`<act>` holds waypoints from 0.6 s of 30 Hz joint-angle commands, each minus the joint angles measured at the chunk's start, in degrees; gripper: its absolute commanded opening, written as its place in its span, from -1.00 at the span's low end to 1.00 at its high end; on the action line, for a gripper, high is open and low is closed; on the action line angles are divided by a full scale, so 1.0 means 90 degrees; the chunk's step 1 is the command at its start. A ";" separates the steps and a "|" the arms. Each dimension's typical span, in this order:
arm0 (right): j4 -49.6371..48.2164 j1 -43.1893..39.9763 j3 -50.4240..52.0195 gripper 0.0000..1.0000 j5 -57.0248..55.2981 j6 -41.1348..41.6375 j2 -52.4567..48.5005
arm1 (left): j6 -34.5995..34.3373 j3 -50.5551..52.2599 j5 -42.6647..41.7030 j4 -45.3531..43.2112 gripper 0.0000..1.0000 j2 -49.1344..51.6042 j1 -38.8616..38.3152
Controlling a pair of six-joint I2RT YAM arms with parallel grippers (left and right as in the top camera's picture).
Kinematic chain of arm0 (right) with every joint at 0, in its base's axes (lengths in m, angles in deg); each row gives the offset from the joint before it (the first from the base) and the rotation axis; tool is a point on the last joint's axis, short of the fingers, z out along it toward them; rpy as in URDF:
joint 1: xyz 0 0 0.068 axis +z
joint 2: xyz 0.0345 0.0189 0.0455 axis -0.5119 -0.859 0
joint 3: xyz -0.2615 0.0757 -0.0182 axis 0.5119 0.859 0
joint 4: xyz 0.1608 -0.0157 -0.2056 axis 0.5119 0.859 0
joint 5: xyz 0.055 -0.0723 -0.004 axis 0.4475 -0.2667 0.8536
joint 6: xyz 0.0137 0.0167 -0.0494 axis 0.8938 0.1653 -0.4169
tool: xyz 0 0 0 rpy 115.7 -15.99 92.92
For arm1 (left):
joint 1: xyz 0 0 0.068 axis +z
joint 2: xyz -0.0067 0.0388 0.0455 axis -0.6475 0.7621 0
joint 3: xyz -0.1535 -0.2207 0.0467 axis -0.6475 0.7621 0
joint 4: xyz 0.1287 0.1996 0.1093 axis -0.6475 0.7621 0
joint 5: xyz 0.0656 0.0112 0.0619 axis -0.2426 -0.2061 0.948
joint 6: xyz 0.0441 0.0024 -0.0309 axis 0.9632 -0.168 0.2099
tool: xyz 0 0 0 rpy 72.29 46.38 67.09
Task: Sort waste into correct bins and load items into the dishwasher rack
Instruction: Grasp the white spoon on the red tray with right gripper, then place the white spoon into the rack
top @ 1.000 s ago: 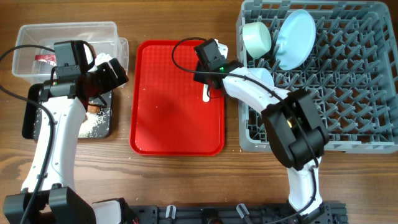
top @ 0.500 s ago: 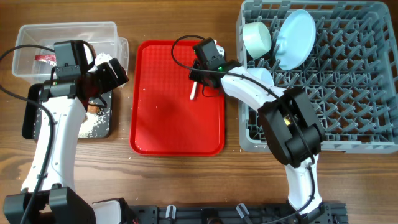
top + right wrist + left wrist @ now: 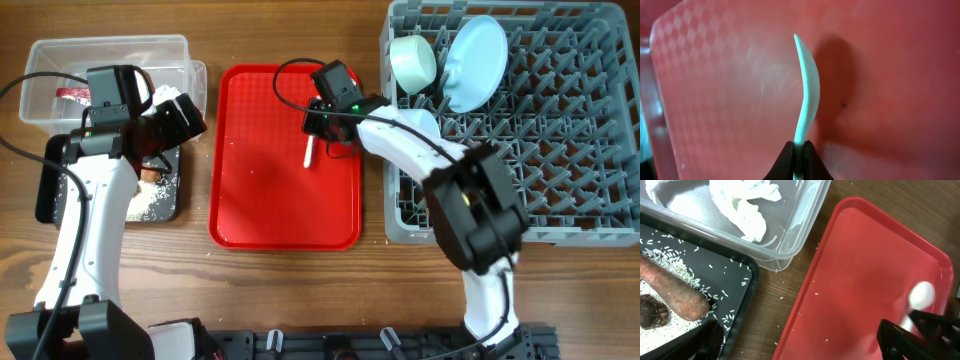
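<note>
Item in hand: one white spoon (image 3: pixel 310 150), thin moulded plastic. Judged very light, stiff along the handle, smooth and apt to swivel in a narrow pinch, and not fragile. The flat of the handle is the best hold, with the bowl end left free. Position: upper right part of the one red tray (image 3: pixel 285 215), just left of the dishwasher rack (image 3: pixel 560 170). It appears lifted clear of the tray, with a shadow showing beside it in the right wrist view. Right tool (image 3: pixel 322 125): pinched tight on the spoon's neck near the bowl, the handle pointing away from it. Left tool (image 3: pixel 797 330): spread wide with nothing in it, hanging over the near corner of the bins at the left of the frame. Dishwasher rack, one, right of frame, holding one pale green bowl (image 3: pixel 412 62) and one pale blue plate (image 3: pixel 475 62), both stood on edge in its upper left corner. A second bowl, pale blue, is partly in view there. Bins, two: one clear tub (image 3: pixel 110 50), upper left, holding one red-and-white wrapper (image 3: pixel 72 93) and one wad of crumpled tissue (image 3: pixel 747 205); and one black tray (image 3: pixel 170 200) just below it, holding one carrot-like stick (image 3: pixel 670 287), one dark lump (image 3: pixel 651 311) and rice grains (image 3: pixel 675 265) too many to count. A few stray grains lie on the bench (image 3: pixel 300 300) and on the red tray.
</note>
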 commanded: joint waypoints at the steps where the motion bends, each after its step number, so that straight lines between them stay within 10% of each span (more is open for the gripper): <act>1: 0.0206 -0.0012 -0.0027 -0.91 -0.0304 -0.0991 0.1681 | -0.0034 -0.0012 0.0061 -0.0017 1.00 0.0022 0.0024; 6: 0.1790 -0.0296 -0.0024 -0.91 -0.2492 -0.0325 0.3779 | -0.0034 -0.0012 0.0061 -0.0017 1.00 0.0022 0.0024; 13: 0.5221 -0.1222 0.0345 -0.91 -0.4743 0.6428 0.4289 | -0.0034 -0.0012 0.0061 -0.0017 1.00 0.0022 0.0024; 18: 0.4709 -0.2115 0.1508 -0.91 -0.4673 0.6919 0.3983 | -0.0036 -0.0012 0.0061 -0.0017 1.00 0.0022 0.0024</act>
